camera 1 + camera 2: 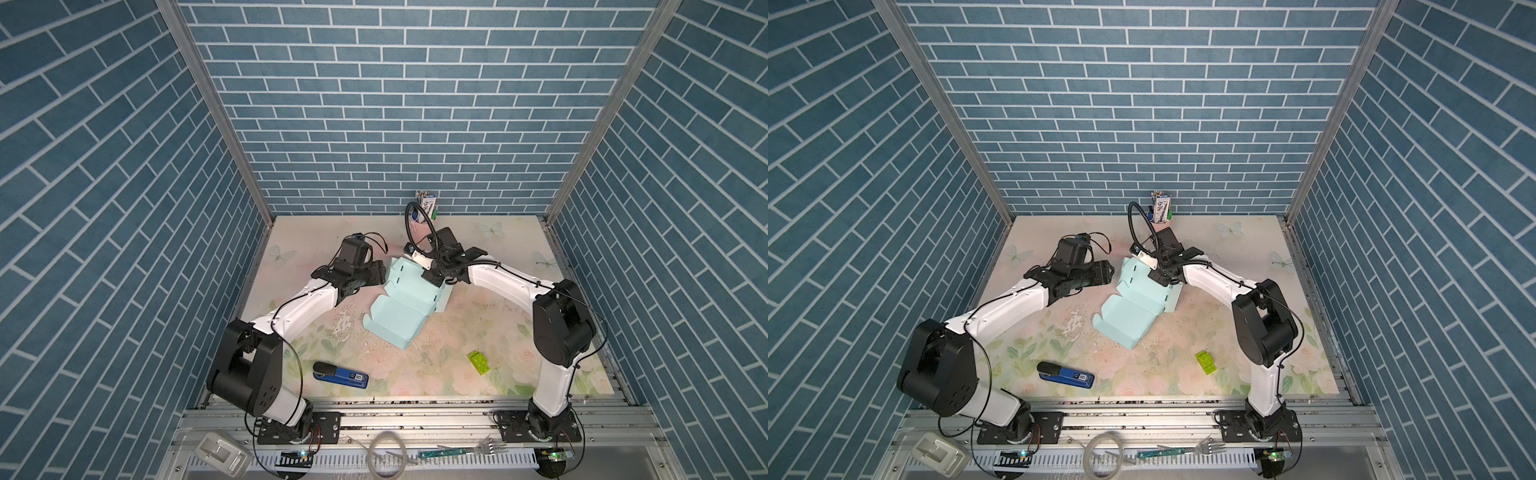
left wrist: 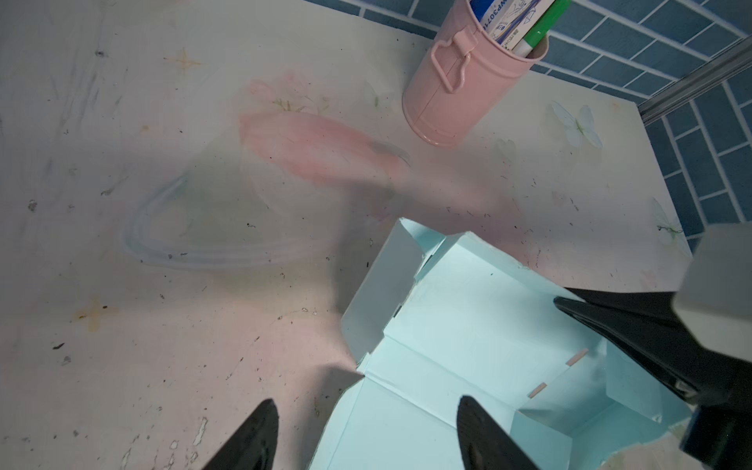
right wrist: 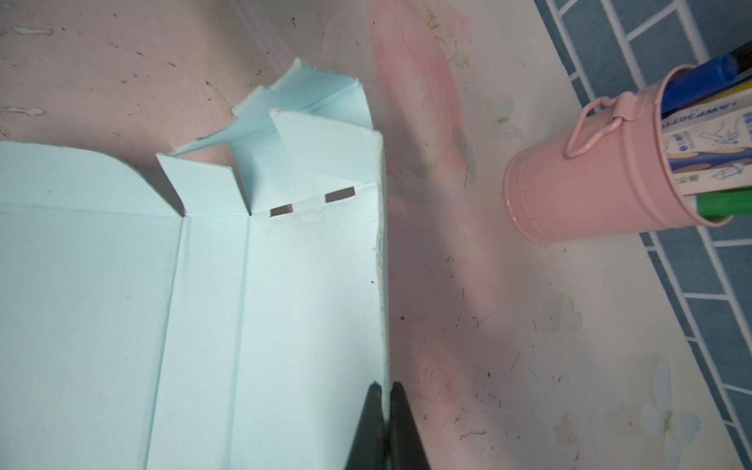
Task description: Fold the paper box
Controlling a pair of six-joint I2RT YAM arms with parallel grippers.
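Showing the paper box (image 1: 395, 307) part-formed on the floral table (image 1: 519, 249), lying between the two grippers. The right gripper (image 3: 385, 390) is closed on the top edge of the box's raised end wall, with the thin card pinched between its jaws. The rest of the sheet spreads away from that grip toward the arm bases. The left gripper (image 2: 366, 401) stands wide apart and holds nothing. One of its fingers is over bare table and the other over the card, with an upright side flap just ahead of it.

Done, as judged: the end wall is up and the fold lines are creased. Left to do: the side flaps lean loosely, the two slots along one crease are vacant, and the rounded lid panel lies flat. Some flap edges look torn.

A pink pen pot (image 2: 460, 93) stands beyond both grippers. The blue stapler (image 1: 340, 376) and green toy brick (image 1: 478, 362) lie much nearer the arm bases.
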